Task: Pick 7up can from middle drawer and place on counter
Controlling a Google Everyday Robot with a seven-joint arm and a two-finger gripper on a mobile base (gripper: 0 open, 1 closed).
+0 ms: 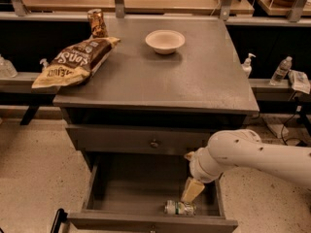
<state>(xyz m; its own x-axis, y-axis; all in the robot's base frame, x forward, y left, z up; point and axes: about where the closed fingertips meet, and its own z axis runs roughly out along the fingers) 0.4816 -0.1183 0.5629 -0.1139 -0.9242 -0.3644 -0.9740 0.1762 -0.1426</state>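
Observation:
The 7up can point(180, 208) lies on its side on the floor of the open middle drawer point(136, 191), close to the front wall and right of centre. My gripper point(192, 191) hangs down from the white arm point(252, 154) into the drawer's right side. Its tip is just above and slightly right of the can, not holding it. The grey counter point(194, 81) is the cabinet top above the drawers.
On the counter are a white bowl point(165, 41) at the back, a brown chip bag point(75, 62) at the left and a brown-copper can point(97, 23) behind it. A closed drawer with a knob point(154, 143) sits above the open one. Bottles point(282, 71) stand on a shelf at the right.

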